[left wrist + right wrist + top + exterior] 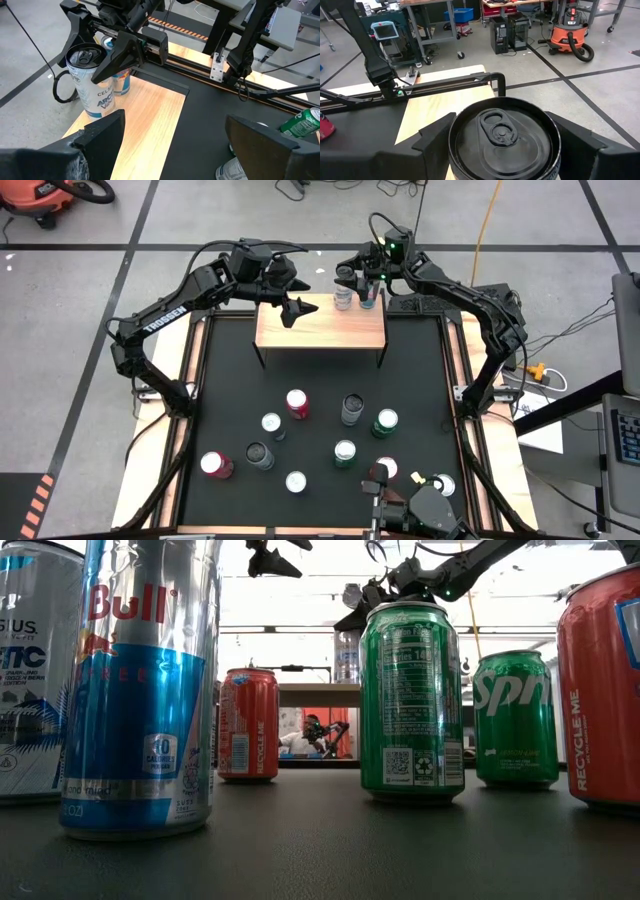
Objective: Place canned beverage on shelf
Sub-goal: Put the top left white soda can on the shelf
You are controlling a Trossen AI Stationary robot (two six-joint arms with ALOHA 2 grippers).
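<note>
Holding the can [504, 134] between my right gripper [357, 283] fingers at the shelf [320, 327] back edge, beside a blue can [120, 80]; left gripper [298, 308] hovers open over the shelf; releasing crooked could topple both backward.

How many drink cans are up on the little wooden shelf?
2. A white can with a black top, gripped by the right tool, and a blue can beside it, both at the light-wood shelf's back edge. None looks hidden.
</note>
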